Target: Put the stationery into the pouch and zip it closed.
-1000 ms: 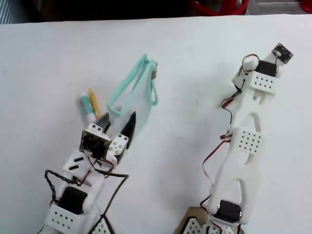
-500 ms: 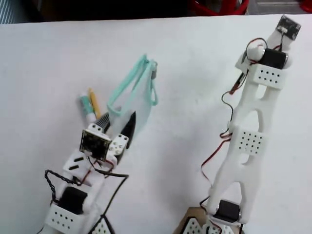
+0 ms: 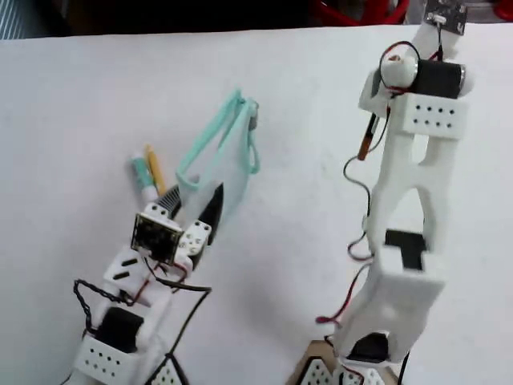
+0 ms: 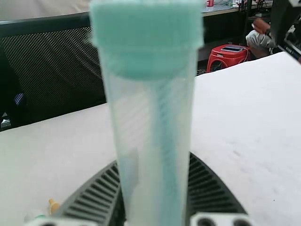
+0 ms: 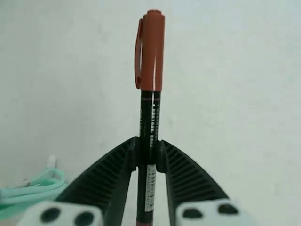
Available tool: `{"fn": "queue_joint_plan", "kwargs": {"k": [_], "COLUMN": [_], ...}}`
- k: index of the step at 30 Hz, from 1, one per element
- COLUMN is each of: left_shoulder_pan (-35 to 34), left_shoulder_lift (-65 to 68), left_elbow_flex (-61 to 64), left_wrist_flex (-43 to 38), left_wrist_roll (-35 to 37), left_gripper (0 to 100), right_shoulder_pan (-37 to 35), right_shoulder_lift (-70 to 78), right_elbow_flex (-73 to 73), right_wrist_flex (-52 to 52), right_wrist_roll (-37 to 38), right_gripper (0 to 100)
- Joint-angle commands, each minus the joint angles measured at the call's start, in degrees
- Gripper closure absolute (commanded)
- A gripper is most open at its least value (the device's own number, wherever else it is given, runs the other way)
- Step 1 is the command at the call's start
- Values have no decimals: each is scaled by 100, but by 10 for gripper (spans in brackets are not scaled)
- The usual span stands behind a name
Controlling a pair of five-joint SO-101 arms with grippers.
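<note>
Our left gripper (image 3: 192, 207) is clamped on the near end of the teal-rimmed pouch (image 3: 220, 160), which sits left of centre on the table (image 3: 80, 96) with its mouth gaping. Just beside the pouch lie a yellow pencil (image 3: 154, 168) and a green-and-white stick (image 3: 143, 176). Well apart, at far right, our right gripper (image 5: 148, 146) pinches a brown-capped pen (image 5: 150, 52), cap pointing away from the wrist. A red thing (image 3: 353, 10) sits beyond the table's far edge.

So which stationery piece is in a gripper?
The brown-capped pen, clamped in the right gripper; the yellow one and the green one lie beside the pouch.
</note>
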Motion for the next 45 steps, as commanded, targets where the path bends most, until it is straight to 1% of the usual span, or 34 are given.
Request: {"fn": "queue_joint_plan", "kwargs": {"k": [1, 4, 6, 9, 14, 18, 20, 23, 27, 31, 35, 40, 45], "left_shoulder_pan": [-66, -66, -66, -66, -66, -66, -66, -66, -66, -66, -66, -66, -66], "left_shoulder_lift": [-4, -4, -4, -4, -4, -4, -4, -4, -4, -4, -4, -4, -4], "left_elbow_flex": [-9, -9, -9, -9, -9, -9, -9, -9, -9, -9, -9, -9, -9], "left_wrist_flex": [-62, -62, -62, -53, -53, -53, -53, -53, -53, -53, -53, -53, -62], "left_wrist_roll": [26, 26, 26, 26, 35, 35, 26, 26, 26, 26, 26, 62, 62], "left_gripper": [858, 858, 858, 858, 858, 858, 858, 858, 858, 858, 858, 854, 854], "right_shoulder_pan": [-242, -444, -549, -813, -1516, -1684, -1719, -1710, -1727, -2035, -2703, -3697, -4154], "right_shoulder_lift": [-1657, -2492, -2993, -3741, -4787, -5543, -5921, -6501, -7284, -7732, -7732, -7530, -6888], "right_elbow_flex": [563, 949, 1090, 1275, 1723, 2549, 3182, 4369, 5908, 6813, 6945, 6725, 6699], "right_wrist_flex": [-13, -22, -40, -48, -92, -444, -716, -1516, -3020, -4277, -5059, -5807, -6651], "right_wrist_roll": [299, 686, 791, 800, 800, 870, 1196, 1451, 1442, 1442, 1442, 1459, 1477], "right_gripper": [981, 981, 981, 981, 981, 981, 981, 981, 981, 981, 981, 981, 981]}}
